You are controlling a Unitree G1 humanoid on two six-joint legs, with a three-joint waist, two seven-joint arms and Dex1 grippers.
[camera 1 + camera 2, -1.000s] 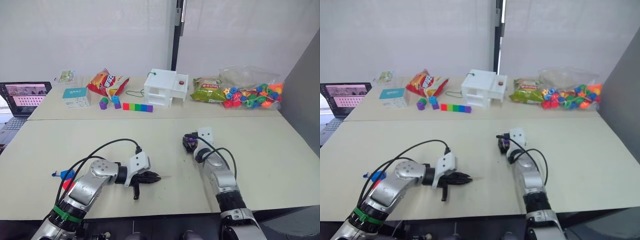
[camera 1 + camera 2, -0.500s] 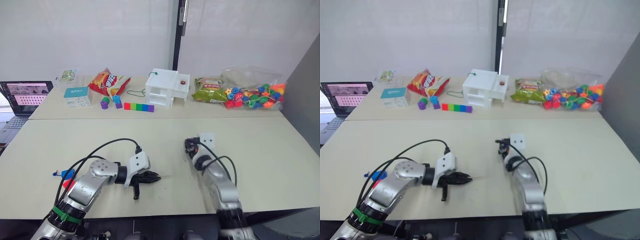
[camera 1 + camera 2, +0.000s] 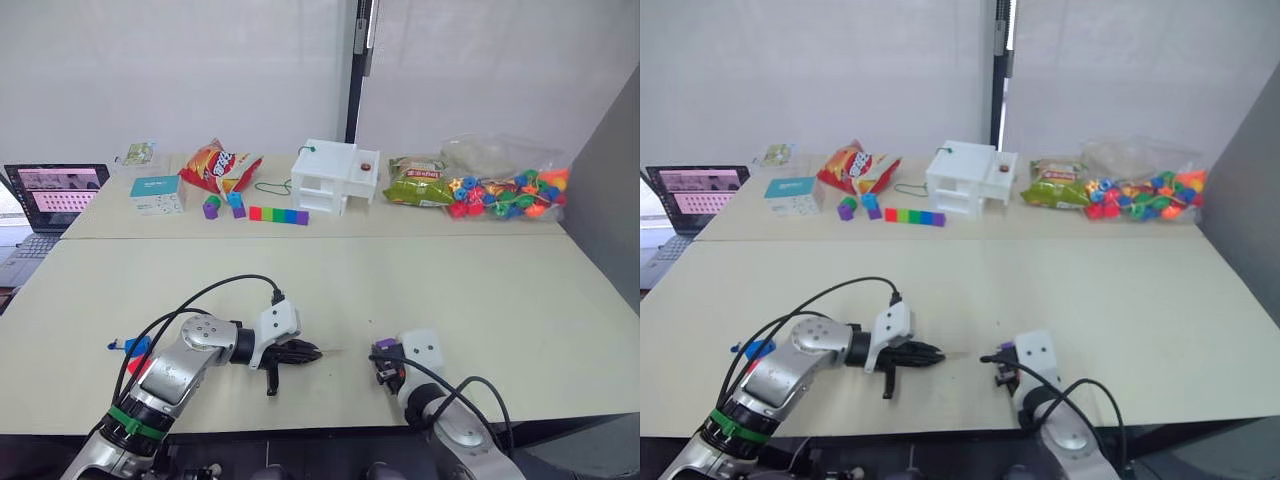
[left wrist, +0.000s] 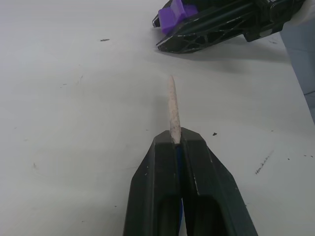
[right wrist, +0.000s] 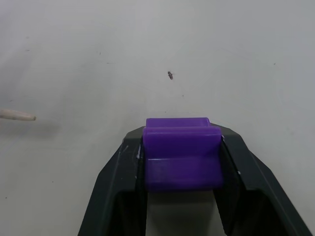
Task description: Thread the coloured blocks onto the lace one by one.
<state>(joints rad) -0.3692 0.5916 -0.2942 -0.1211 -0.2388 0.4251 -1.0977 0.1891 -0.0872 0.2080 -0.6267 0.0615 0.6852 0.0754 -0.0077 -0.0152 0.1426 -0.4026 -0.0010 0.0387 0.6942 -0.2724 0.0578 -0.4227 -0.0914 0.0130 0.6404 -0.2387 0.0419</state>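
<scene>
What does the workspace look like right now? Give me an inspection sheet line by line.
Surface: pale near table, bare in the middle; a second table butts its far edge.
Job's things: purple block in the right end effector; lace tip sticking out of the left end effector; blue and red blocks beside the left arm.
Clutter: far table holds a snack bag, teal box, white toy house, rainbow bar, green bag, bag of beads.
End effectors: left end effector shut on the lace; right end effector shut on the purple block, close to the tip.
Cables: black cables loop over both arms.
Surroundings: laptop at left, white wall behind.
</scene>
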